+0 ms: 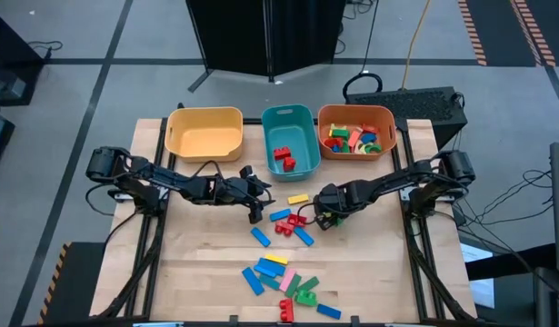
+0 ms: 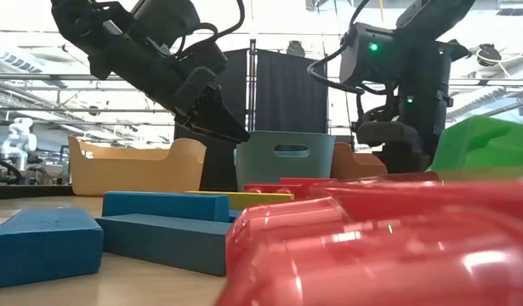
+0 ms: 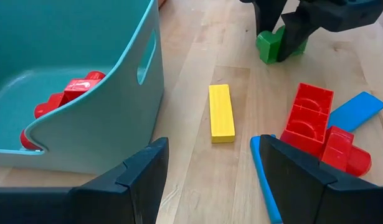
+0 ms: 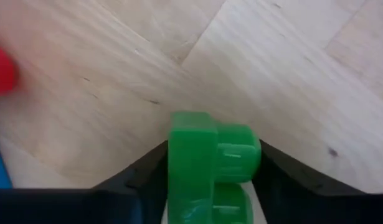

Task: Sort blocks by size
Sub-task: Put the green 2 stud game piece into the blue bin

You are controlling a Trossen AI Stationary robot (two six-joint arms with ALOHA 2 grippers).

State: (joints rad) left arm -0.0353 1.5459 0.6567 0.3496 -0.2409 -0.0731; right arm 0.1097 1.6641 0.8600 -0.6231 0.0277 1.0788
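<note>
Small green block (image 4: 211, 163), studs sideways, pinched in right claw (image 1: 328, 218) on counter (image 1: 206, 263); left claw (image 3: 210, 177) wide, near yellow bar (image 3: 221, 112).

Pale wood-grain tabletop (image 1: 206, 272); yellow plastic bin (image 1: 204, 133), teal plastic bin (image 1: 289, 136), orange plastic bin (image 1: 355, 133). Small green plastic block (image 4: 207, 163) between dark right pincer (image 4: 207, 186) fingers. Flat yellow plastic bar (image 3: 221, 112), red plastic brick (image 3: 309, 118).

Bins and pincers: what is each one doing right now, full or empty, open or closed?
Yellow bin: empty.
Teal bin: holds a few red blocks.
Orange bin: holds many mixed blocks.
Left pincer: open, holding nothing, above the table.
Right pincer: around a green block on the table.
</note>
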